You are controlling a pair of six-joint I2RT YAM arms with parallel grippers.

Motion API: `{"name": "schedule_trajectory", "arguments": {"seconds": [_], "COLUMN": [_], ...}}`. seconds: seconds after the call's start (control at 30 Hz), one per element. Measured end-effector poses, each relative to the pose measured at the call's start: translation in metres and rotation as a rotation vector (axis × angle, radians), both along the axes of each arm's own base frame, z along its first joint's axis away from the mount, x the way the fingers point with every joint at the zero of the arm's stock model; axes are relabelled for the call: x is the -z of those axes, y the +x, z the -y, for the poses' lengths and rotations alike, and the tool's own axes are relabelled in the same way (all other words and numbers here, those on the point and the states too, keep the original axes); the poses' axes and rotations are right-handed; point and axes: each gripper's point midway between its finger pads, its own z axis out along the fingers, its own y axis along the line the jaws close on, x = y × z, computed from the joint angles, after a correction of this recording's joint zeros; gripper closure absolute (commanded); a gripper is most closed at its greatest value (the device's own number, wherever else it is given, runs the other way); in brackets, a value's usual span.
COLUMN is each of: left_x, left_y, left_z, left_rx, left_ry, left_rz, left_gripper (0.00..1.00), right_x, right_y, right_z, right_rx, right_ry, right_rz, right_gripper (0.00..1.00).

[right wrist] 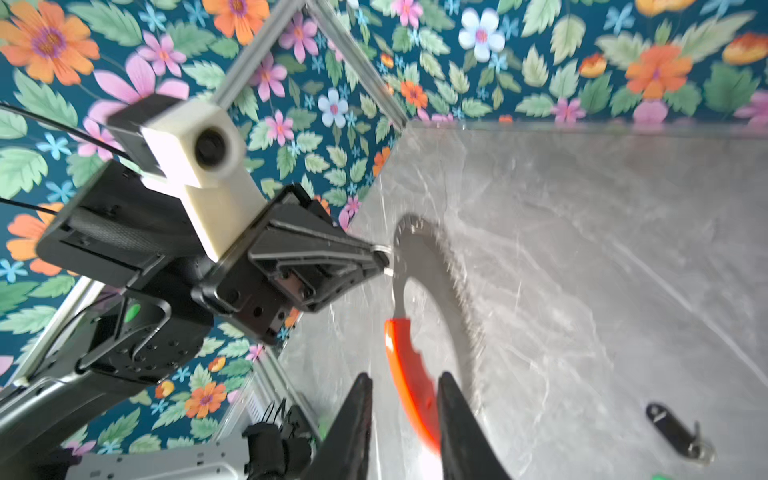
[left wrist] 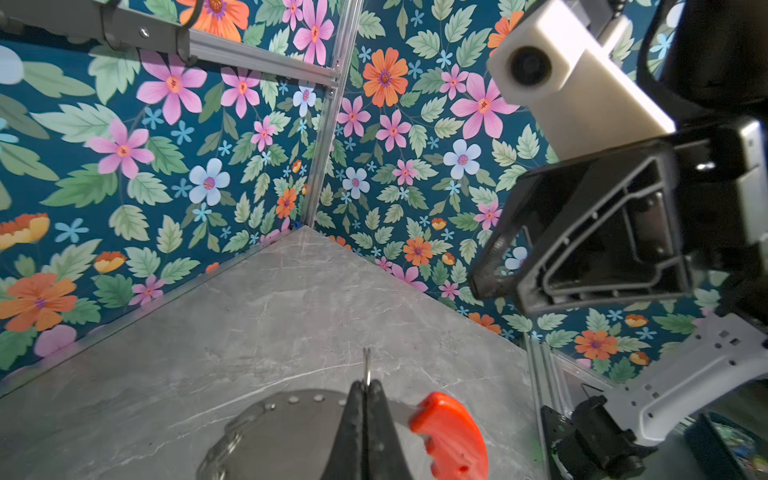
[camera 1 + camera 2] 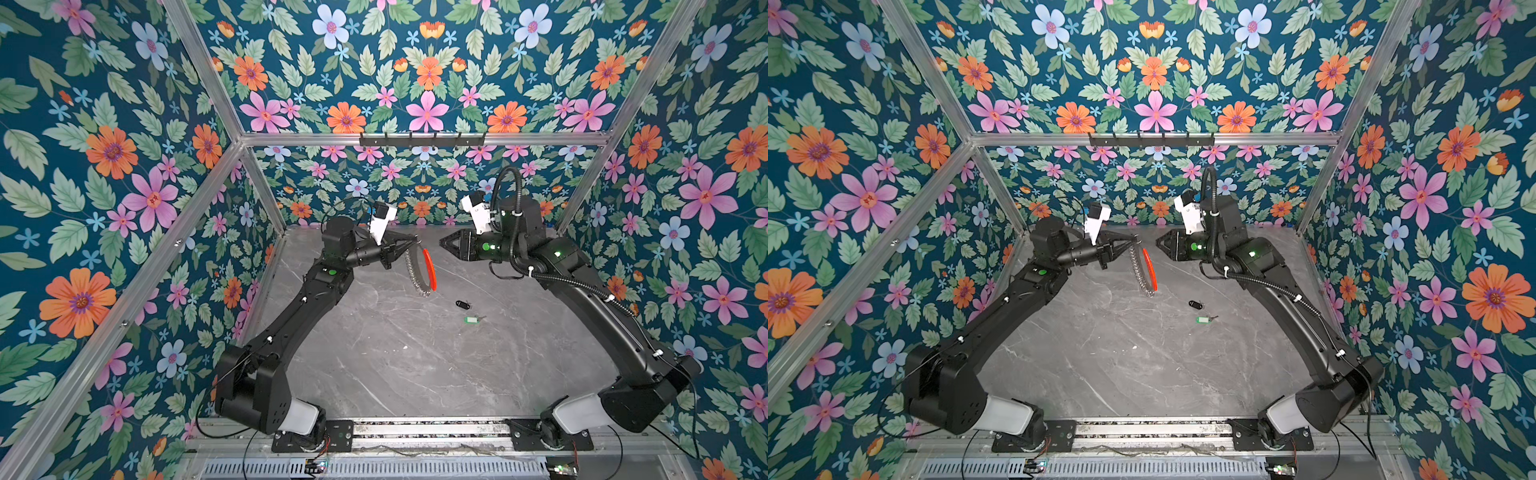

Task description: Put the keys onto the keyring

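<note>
Grey marbled counter (image 3: 374, 357) fills the lower middle of both top views. Just below frame centre we see the keyring (image 3: 429, 268) hanging edge-on from the left jaws, which are clamped together on its upper edge. The right jaws face it from the right, slightly apart, clear of the hoop and holding nothing. The keys lie on the counter below and right of the ring. The black-fob key (image 3: 462, 305) is the higher in the frame, and the green-tag key (image 3: 471, 319) is just below it, not touching.

In the left wrist view we see the left jaws pressed together on a small split ring (image 2: 366, 368) at the hoop's fringe, with the red-orange arc (image 2: 451, 436) just beside them.

The right wrist view is blurred. The right jaws stand apart, and the red-orange arc shows through their gap. We cannot tell from this view whether it lies between them. The black-fob key rests on the counter nearby.
</note>
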Motion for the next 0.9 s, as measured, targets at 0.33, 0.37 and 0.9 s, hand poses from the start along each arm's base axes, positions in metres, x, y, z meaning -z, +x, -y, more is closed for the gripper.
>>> {"name": "schedule_trajectory", "arguments": {"seconds": [0.33, 0.37, 0.9], "left_x": [-0.027, -0.032, -0.06], "left_y": [0.01, 0.01, 0.0], "left_z": [0.009, 0.009, 0.007], "left_rx": [0.049, 0.051, 0.119], "left_ry": [-0.094, -0.112, -0.28], "left_rz": [-0.019, -0.017, -0.036], "left_gripper": [1.0, 1.0, 1.0], "right_x": [-0.013, -0.016, -0.039], "right_y": [0.038, 0.039, 0.025], "right_z": [-0.004, -0.006, -0.018], "right_rx": [-0.066, -0.077, -0.206], "right_ry": [0.109, 0.12, 0.255], "right_rz": [-0.001, 0.005, 0.062], "right_gripper": [0.72, 0.72, 0.73]}}
